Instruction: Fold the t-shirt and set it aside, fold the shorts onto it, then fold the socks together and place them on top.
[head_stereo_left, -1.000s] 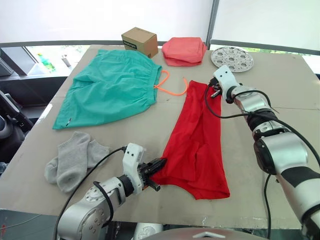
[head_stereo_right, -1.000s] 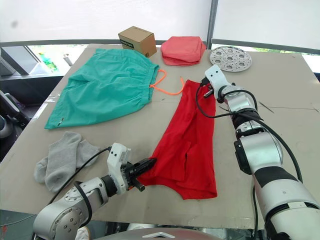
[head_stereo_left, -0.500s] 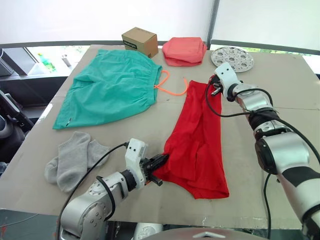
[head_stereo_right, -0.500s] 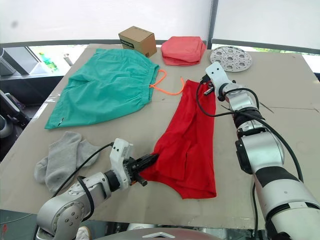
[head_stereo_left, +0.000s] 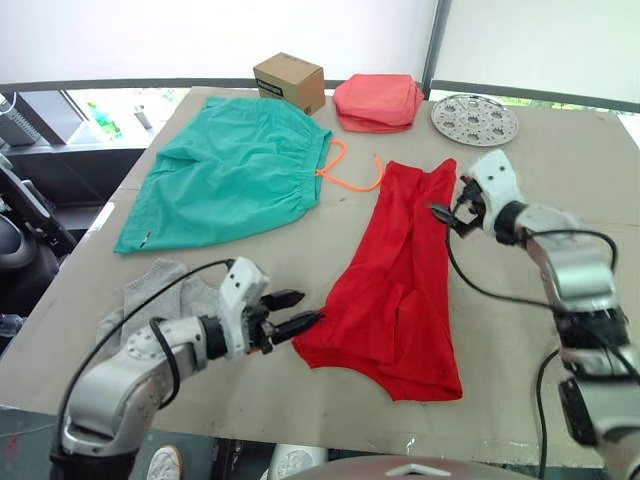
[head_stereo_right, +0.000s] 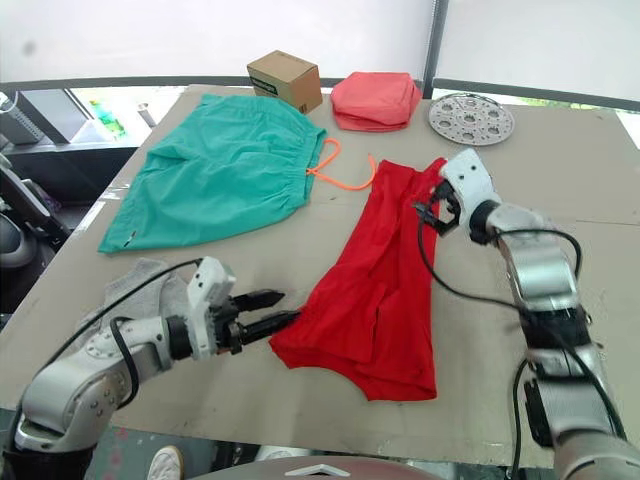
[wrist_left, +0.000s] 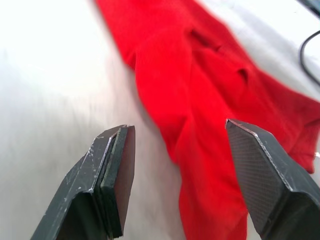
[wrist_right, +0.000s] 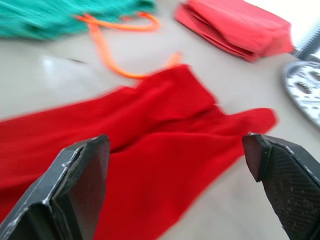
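T-shirt (head_stereo_left: 396, 270): lies folded lengthwise on the table (head_stereo_left: 560, 150), right of centre.
Left gripper (head_stereo_left: 296, 310): fingers spread, empty, just left of the shirt's near edge.
Right gripper (head_stereo_left: 447, 217): fingers apart, empty, at the shirt's far right edge.
Shorts (head_stereo_left: 228, 170): spread flat, far left.
Socks (head_stereo_left: 150, 295): near left, partly behind the left arm.
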